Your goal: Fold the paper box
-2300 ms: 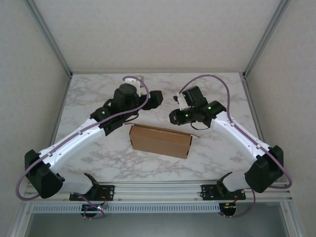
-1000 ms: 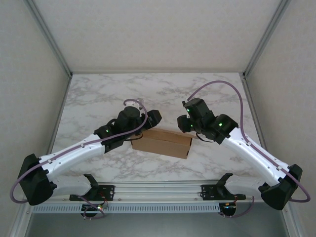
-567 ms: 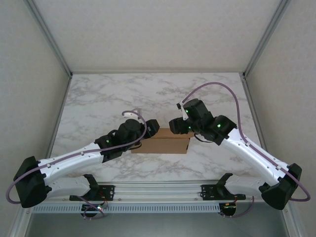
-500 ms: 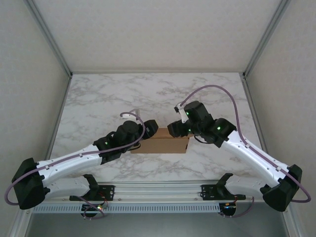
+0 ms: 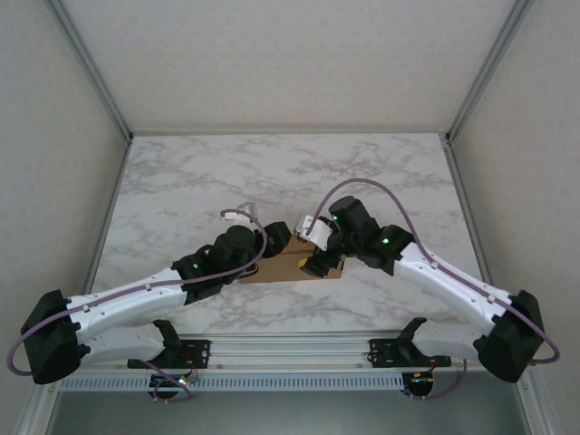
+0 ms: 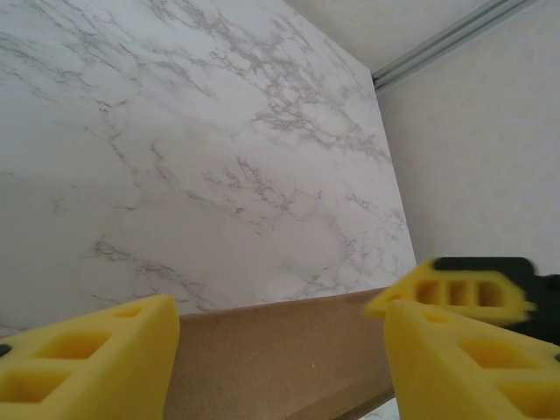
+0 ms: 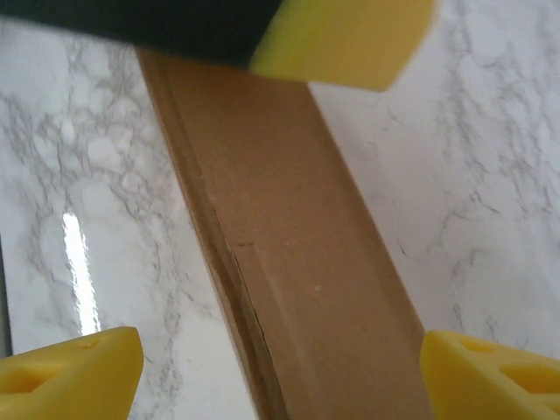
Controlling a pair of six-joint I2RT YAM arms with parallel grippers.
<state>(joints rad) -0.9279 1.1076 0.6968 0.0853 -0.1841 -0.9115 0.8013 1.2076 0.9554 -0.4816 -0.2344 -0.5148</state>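
Observation:
The paper box (image 5: 288, 268) is a closed brown cardboard mailer near the table's front middle, largely covered by both grippers. My left gripper (image 5: 275, 237) reaches it from the left. In the left wrist view its yellow fingers (image 6: 87, 359) press on either side of the paper box (image 6: 280, 350), shut on it. My right gripper (image 5: 317, 256) hovers over the box's right part. In the right wrist view its fingers (image 7: 70, 367) stand wide apart, with the paper box (image 7: 297, 262) between them and marble showing on both sides. The left gripper's finger (image 7: 341, 35) shows at the top there.
The white marble table (image 5: 272, 172) stretches bare behind the box, closed in by pale walls with metal rails (image 5: 86, 63). The two arm bases sit on the front rail (image 5: 290, 349). Both grippers crowd close together over the box.
My right gripper has opened wide and turned and moved back toward the front rail over the box. The left arm has come down and closed its gripper on the box, which sits in about the same place.

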